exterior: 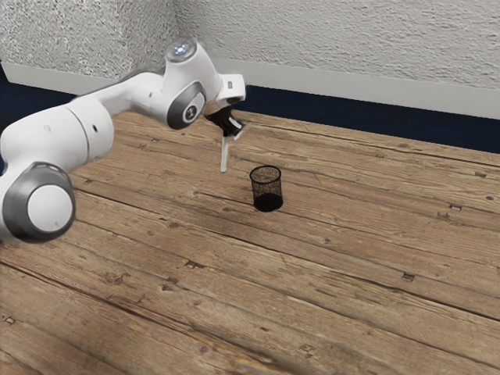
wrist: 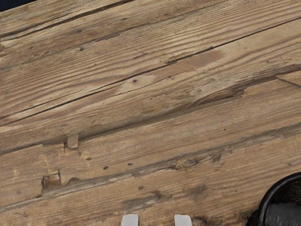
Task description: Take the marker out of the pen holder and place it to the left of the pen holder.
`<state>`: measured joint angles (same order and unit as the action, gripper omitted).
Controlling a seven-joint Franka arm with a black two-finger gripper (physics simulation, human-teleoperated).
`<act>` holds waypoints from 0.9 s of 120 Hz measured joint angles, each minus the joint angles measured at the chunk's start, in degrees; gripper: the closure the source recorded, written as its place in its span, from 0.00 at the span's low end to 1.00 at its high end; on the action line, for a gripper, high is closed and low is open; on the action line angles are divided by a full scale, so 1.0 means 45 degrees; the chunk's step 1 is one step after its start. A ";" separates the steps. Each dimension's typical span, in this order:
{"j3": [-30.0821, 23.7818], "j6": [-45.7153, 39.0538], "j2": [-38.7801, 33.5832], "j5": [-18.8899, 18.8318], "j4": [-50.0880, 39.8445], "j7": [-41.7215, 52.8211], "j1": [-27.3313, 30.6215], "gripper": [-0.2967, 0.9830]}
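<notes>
Exterior view: the gripper (exterior: 231, 130) has hold of the marker (exterior: 224, 156), which hangs down in the air, just off to 10 o'clock of the pen holder (exterior: 266, 187). The fingertips look mostly closed, with a small gap for the thick marker. So the taking-out part looks done. The putting-down part is left: move to the spot on the holder's left, go down, let go, back up.

The table (exterior: 312, 273) has its far edge at 12 o'clock, past the marker, so I would not go too far that way. Wide wood runs from 3 round to 7 o'clock of the holder, and some lies at 10 and 11 too. The black rim is near, so the marker could bump it if it swings toward 4 o'clock.
</notes>
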<state>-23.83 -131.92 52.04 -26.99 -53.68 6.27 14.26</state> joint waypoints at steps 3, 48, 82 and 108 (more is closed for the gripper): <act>0.0014 0.0170 0.0016 -0.0001 -0.0004 0.0004 0.0053 0.82; 0.0323 0.3777 0.0290 -0.0668 -0.0010 -0.0135 0.0655 0.82; 0.0340 0.4786 0.0554 -0.0597 -0.0082 -0.0216 0.1003 0.56; 0.0252 0.4294 0.0319 -0.0522 -0.0418 -0.0227 0.1125 0.35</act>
<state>-22.70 -112.60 53.47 -29.34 -55.56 5.25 19.32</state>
